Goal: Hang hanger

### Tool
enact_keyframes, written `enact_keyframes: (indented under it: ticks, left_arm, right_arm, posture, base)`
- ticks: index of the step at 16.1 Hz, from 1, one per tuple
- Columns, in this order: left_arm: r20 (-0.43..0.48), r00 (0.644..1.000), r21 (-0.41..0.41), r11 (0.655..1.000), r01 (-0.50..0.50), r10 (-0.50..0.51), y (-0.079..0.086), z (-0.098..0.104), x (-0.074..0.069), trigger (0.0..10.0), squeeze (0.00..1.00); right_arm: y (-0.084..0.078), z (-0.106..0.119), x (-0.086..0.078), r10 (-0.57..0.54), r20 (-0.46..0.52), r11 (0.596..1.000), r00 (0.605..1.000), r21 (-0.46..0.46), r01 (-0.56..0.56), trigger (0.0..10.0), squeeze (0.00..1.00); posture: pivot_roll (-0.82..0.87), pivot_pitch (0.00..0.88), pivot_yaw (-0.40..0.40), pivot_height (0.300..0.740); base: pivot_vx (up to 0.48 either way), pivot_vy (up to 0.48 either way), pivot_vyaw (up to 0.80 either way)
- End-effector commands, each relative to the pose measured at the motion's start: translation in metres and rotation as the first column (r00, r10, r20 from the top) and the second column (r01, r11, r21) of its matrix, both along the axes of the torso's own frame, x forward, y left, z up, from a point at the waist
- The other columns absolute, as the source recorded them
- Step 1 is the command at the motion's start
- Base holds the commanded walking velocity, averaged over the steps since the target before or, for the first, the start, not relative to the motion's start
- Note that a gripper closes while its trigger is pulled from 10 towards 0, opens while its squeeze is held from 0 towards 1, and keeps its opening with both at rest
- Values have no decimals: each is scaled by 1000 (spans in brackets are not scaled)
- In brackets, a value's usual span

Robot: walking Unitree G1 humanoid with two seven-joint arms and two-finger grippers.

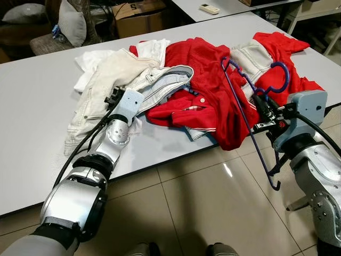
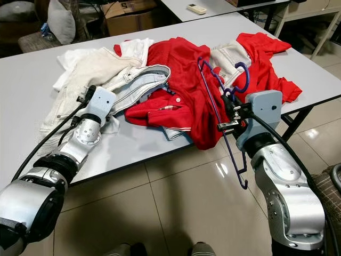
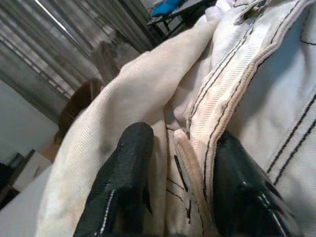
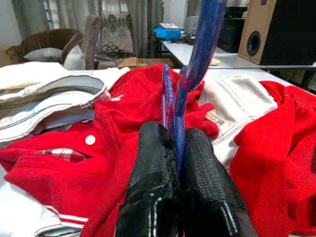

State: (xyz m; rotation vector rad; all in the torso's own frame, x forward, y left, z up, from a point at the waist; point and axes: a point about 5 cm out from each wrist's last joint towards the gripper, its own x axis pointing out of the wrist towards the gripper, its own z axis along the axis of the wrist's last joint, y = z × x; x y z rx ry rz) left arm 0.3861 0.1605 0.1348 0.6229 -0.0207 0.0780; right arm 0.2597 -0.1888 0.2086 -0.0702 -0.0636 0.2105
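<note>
A blue plastic hanger [image 1: 250,114] stands tilted over the table's front edge, its hook [image 1: 281,80] above the red clothes and one end hanging below the tabletop. My right gripper [image 1: 262,105] is shut on the hanger near its neck; in the right wrist view the fingers [image 4: 153,182] pinch the blue bar [image 4: 178,128]. My left gripper [image 1: 114,98] rests on the cream jeans [image 1: 114,80], its fingers [image 3: 126,168] open astride the edge of the waistband [image 3: 197,153].
A heap of clothes covers the grey table [image 1: 37,106]: a red polo shirt [image 1: 197,101], red garments [image 1: 277,45], white cloth [image 1: 93,58]. A cardboard box [image 1: 136,16], a pillow [image 1: 72,21] and a second table with a remote [image 1: 209,8] stand behind. Tiled floor [image 1: 202,202] lies below.
</note>
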Motion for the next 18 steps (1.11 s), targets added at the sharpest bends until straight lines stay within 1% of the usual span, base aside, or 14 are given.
enact_keyframes:
  ticks: [1, 3, 5, 7, 8, 9, 10, 11, 12, 13, 15, 16, 17, 18]
  left_arm:
    - [-36, 999, -33, 999, -27, 26, 13, -2, -1, 0, 0]
    - [-43, 999, -70, 997, -21, 18, 16, 2, 1, 0, 0]
    - [-119, 991, -193, 980, 43, -67, 13, 7, 6, 0, 0]
    - [-183, 962, -355, 926, 128, -203, 5, 19, 13, 0, 0]
    - [-175, 953, -442, 885, 149, -248, 3, 29, 17, 0, 0]
    - [-99, 945, -566, 799, 205, -313, 7, 69, 27, 0, 0]
    - [-39, 940, -623, 744, 243, -340, 12, 97, 31, 0, 0]
    - [-15, 930, -627, 728, 278, -368, 15, 112, 32, 0, 0]
    - [5, 914, -600, 730, 326, -405, 18, 127, 32, 0, 0]
    - [28, 901, -590, 720, 365, -433, 17, 137, 30, 0, 0]
    - [40, 874, -565, 711, 419, -483, 15, 150, 26, 0, 0]
    - [21, 853, -507, 730, 458, -521, 15, 158, 23, 0, 0]
    - [-31, 816, -339, 774, 535, -578, 13, 167, 15, 0, 0]
    - [-106, 792, -187, 794, 578, -602, 14, 170, 8, 0, 0]
  right_arm:
    - [5, -1, 3, 9, 12, 1000, 1000, 12, -9, 10000, 0]
    - [8, -3, 6, 15, 14, 1000, 1000, 21, -16, 10000, 0]
    - [14, -4, 8, 57, 22, 998, 998, 28, -58, 10000, 0]
    - [20, -3, 8, 129, 30, 991, 991, 38, -130, 10000, 0]
    - [24, -2, 7, 176, 34, 983, 984, 48, -177, 10000, 0]
    - [40, 2, -1, 349, 34, 934, 937, 75, -351, 10000, 0]
    - [51, 2, -7, 452, 29, 887, 891, 91, -453, 10000, 0]
    - [55, 0, -10, 489, 12, 867, 872, 102, -488, 10000, 0]
    - [58, -7, -10, 500, -35, 862, 865, 110, -494, 10000, 0]
    - [57, -14, -8, 492, -84, 868, 866, 116, -482, 10000, 0]
    - [56, -19, -4, 487, -112, 872, 866, 124, -474, 10000, 0]
    - [55, -21, -2, 484, -130, 873, 865, 134, -469, 10000, 0]
    - [54, -22, 5, 473, -153, 879, 867, 146, -454, 10000, 0]
    - [53, -24, 11, 452, -172, 890, 875, 146, -431, 10000, 0]
  posture:
    - [-223, 35, 120, 740]
    - [-197, 19, 120, 740]
    - [-177, 5, 124, 740]
    - [-163, 0, 125, 740]
    - [-154, 0, 125, 740]
    - [-146, 0, 127, 740]
    - [-138, 0, 128, 740]
    - [-138, 0, 128, 740]
    - [-133, 0, 129, 740]
    - [-126, 0, 126, 740]
    - [-122, 0, 124, 740]
    - [-119, 0, 121, 740]
    - [-109, 0, 110, 740]
    - [-105, 0, 106, 740]
  base:
    - [0, 0, 0]
    - [0, 0, 0]
    - [0, 0, 0]
    - [0, 0, 0]
    - [0, 0, 0]
    - [0, 0, 0]
    - [0, 0, 0]
    - [0, 0, 0]
    - [0, 0, 0]
    - [0, 0, 0]
    - [0, 0, 0]
    - [0, 0, 0]
    - [0, 0, 0]
    - [0, 0, 0]
